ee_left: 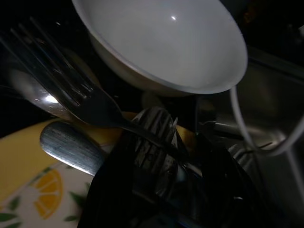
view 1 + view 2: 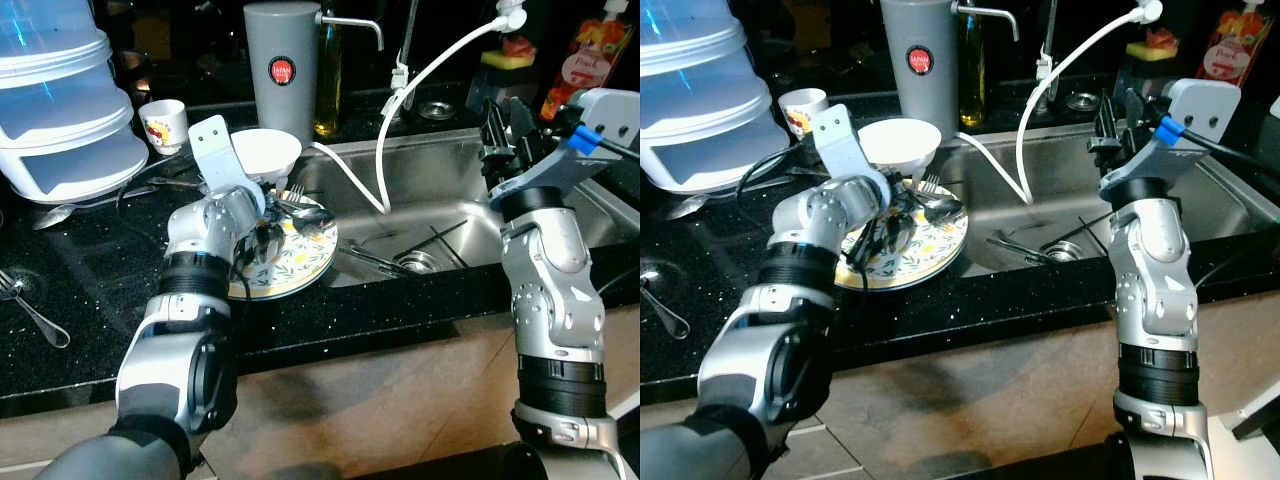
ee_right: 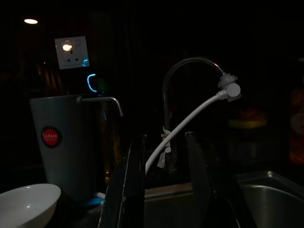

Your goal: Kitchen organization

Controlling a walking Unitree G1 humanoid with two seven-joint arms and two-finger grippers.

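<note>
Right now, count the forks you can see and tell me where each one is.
At least 4 clear ones: a fork lying on the black counter at far left, and at least three in the cutlery pile at the lemon-patterned plate by the left end effector. The cutlery in the sink is unclear.

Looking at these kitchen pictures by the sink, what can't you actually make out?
- Left gripper over the lemon plate: head views show a dark tangle with the cutlery; whether its fingers are closed is unclear.
- Red bottle: label's fine print too small to read.
- Stacked white containers: cut off by the picture's edge.
- Right wrist view: too dark beyond the faucet.
</note>
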